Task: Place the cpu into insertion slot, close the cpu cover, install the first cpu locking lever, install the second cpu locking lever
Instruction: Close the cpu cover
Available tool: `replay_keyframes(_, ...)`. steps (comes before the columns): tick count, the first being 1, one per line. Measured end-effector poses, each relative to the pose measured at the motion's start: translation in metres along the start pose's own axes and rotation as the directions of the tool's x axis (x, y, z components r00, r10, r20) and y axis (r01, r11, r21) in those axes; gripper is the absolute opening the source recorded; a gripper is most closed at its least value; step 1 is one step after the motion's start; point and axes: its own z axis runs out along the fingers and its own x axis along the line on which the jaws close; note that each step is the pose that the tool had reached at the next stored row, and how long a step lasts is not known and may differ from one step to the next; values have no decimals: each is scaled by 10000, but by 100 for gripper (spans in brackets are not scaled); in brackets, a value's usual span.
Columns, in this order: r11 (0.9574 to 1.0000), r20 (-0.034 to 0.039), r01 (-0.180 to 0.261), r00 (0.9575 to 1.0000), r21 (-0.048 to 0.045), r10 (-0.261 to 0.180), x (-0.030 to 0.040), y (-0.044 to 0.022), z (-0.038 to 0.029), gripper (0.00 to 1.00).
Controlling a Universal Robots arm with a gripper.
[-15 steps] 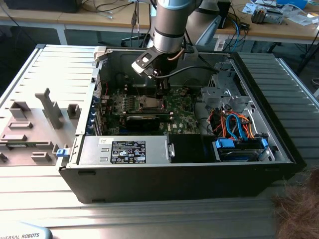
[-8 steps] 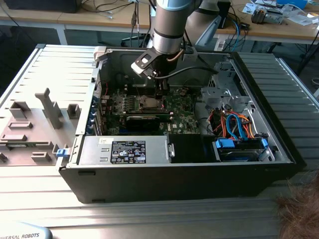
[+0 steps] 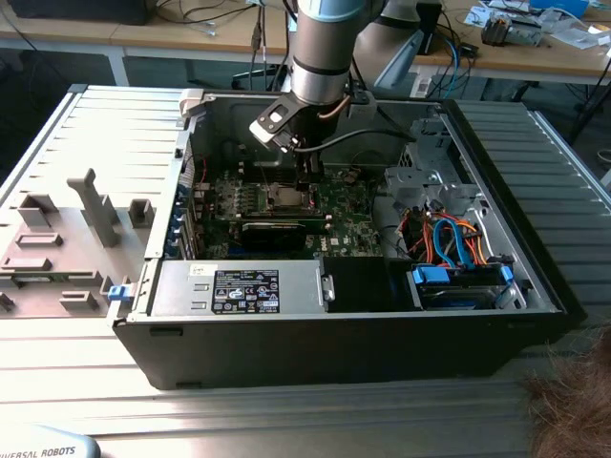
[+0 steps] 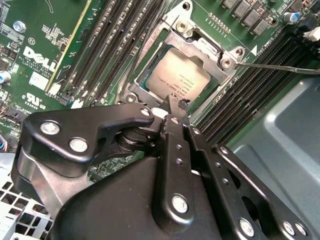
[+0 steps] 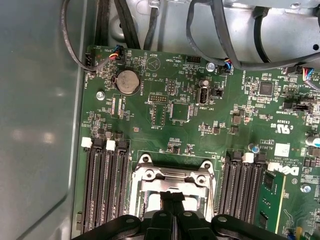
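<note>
The cpu (image 4: 175,75), a dull silvery square chip, lies flat in the socket on the green motherboard (image 5: 165,110). The cpu cover (image 4: 197,42), a silvery frame with a square window, lies down around it; it is also seen in the first wrist view as the cover (image 5: 172,176). A thin metal locking lever (image 4: 280,67) sticks out sideways from one socket corner. My gripper (image 4: 175,104) is shut, its black fingertips pressed together at the socket's edge beside the chip. From outside, the gripper (image 3: 305,179) hangs just above the socket (image 3: 286,197).
Black memory slots (image 4: 115,55) flank the socket on both sides. The open case holds a black graphics card (image 3: 277,229), a grey power supply box (image 3: 243,286) and a drive cage with blue and orange cables (image 3: 458,243). Cables (image 5: 220,35) run near the case wall.
</note>
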Motion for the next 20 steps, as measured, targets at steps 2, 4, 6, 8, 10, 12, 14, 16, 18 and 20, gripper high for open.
replay_keyframes(2,10000,0,-1,10000,0,1,1,-5,4,11)
replay_keyframes(4,10000,-1,0,10000,0,0,1,-8,8,11)
replay_keyframes(6,10000,-1,0,10000,0,0,1,-11,11,11)
replay_keyframes(8,10000,-1,0,10000,0,0,3,-21,18,11)
replay_keyframes(10,10000,0,0,10000,1,0,5,-39,27,11)
replay_keyframes(12,10000,0,0,10000,0,0,5,-42,30,11)
replay_keyframes(14,10000,0,0,10000,0,0,5,-45,33,11)
replay_keyframes(16,10000,-1,-1,10000,0,1,6,-54,43,11)
replay_keyframes(18,10000,0,0,10000,0,0,7,-59,48,11)
replay_keyframes(20,10000,0,0,10000,0,0,7,-62,50,11)
